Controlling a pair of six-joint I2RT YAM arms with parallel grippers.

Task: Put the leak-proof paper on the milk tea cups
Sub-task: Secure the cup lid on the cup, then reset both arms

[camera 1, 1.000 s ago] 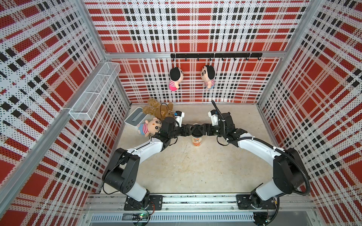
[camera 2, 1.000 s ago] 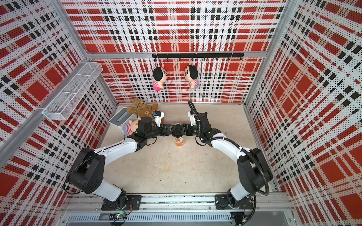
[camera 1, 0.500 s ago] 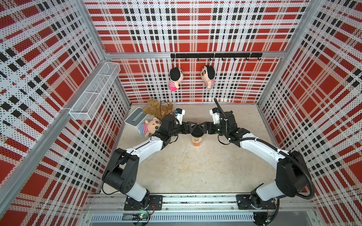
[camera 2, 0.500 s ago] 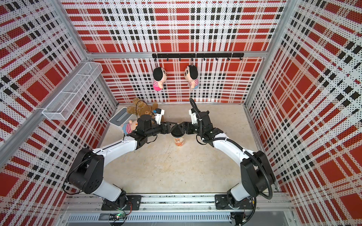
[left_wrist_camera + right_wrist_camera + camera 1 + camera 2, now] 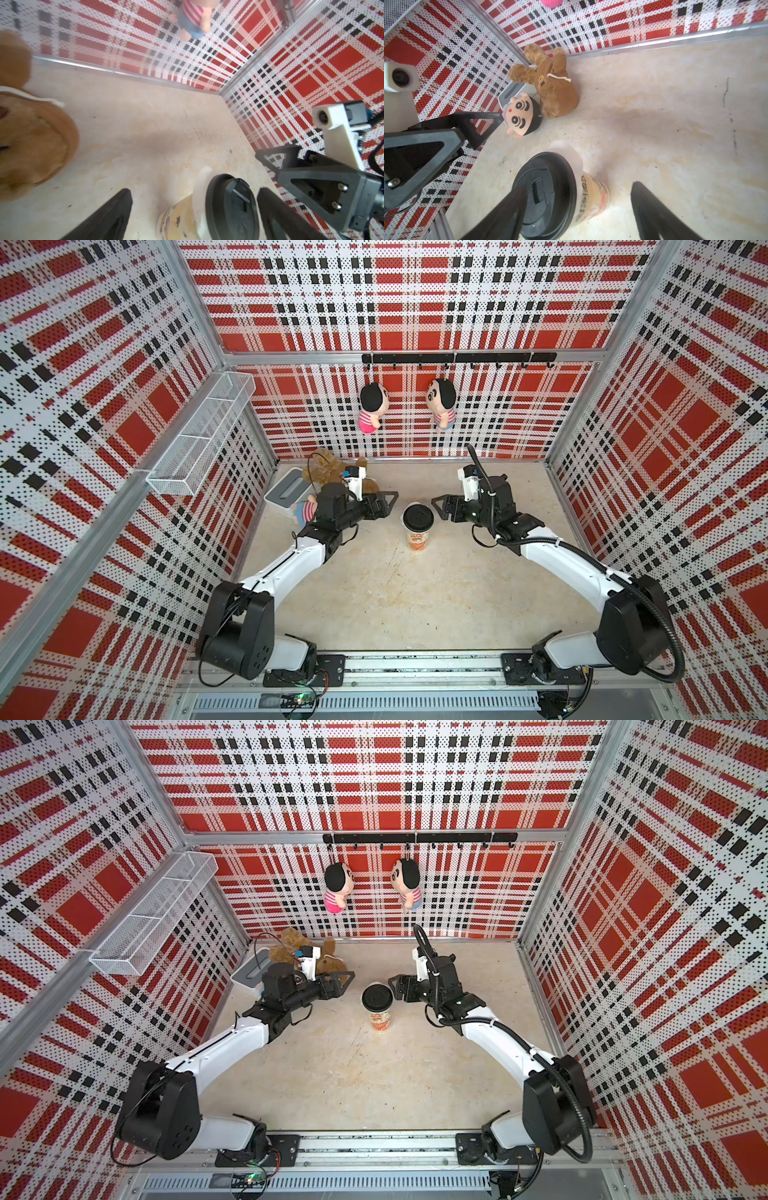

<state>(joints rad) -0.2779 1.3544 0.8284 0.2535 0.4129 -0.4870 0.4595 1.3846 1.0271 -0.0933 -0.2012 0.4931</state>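
At the middle of the table (image 5: 374,585) stands the milk tea cup (image 5: 416,537), upright, its mouth capped by a black lid (image 5: 418,517). Of the leak-proof paper (image 5: 566,148) only a white fringe shows. It pokes out from under the lid on the cup's back-wall side, and the rest lies hidden beneath the lid. The orange-red print on the cup is too blurred to read.

The left gripper (image 5: 390,503) hangs on one side of the cup, near it but apart, fingers spread wide with nothing between them. In the left wrist view those fingers (image 5: 112,209) run off the frame edge, and the cup's base is cut off too.

The right gripper (image 5: 437,508) sits on the opposite side, just beside the lid, its fingers likewise spread and empty. In the right wrist view one finger (image 5: 508,207) crosses in front of the lid and covers part of it – whether it touches the lid cannot be told.

Beyond the left gripper from the cup lie a doll (image 5: 521,116), a brown teddy bear (image 5: 328,466) and a white box (image 5: 286,491). The left arm covers most of the doll in both top views, and in the right wrist view the doll and bear hide most of the box
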